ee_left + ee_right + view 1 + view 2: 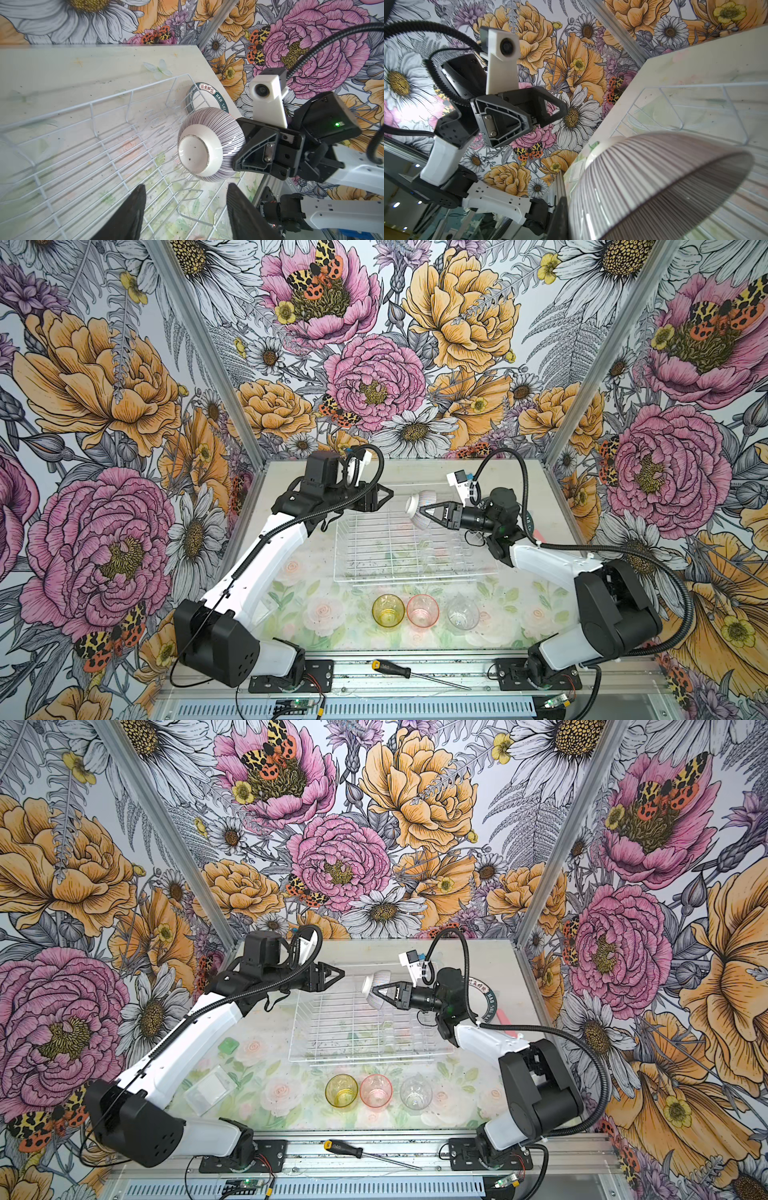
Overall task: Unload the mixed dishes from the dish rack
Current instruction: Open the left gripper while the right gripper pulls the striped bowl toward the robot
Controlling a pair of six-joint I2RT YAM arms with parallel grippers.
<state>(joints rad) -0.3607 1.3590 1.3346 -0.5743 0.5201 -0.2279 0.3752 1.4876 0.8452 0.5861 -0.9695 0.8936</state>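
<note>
The ribbed greyish-purple bowl (419, 511) (207, 145) (664, 176) hangs tilted on its side above the back of the white wire dish rack (415, 577) (370, 1058) (91, 104). My right gripper (424, 510) (377, 989) is shut on its rim. My left gripper (388, 493) (340, 972) (186, 187) is open and holds nothing, level with the rack's back left corner and pointing at the bowl's white foot. Yellow (388, 610), pink (422, 610) and clear (463, 613) tumblers stand upright on the table before the rack. A green-rimmed plate (488, 1006) (207, 93) lies right of the rack.
A screwdriver (390, 668) lies on the metal rail at the front. A green block (228, 1045) and a clear flat container (210, 1090) sit on the table's left side under my left arm. A pink strip (505, 1019) lies by the plate.
</note>
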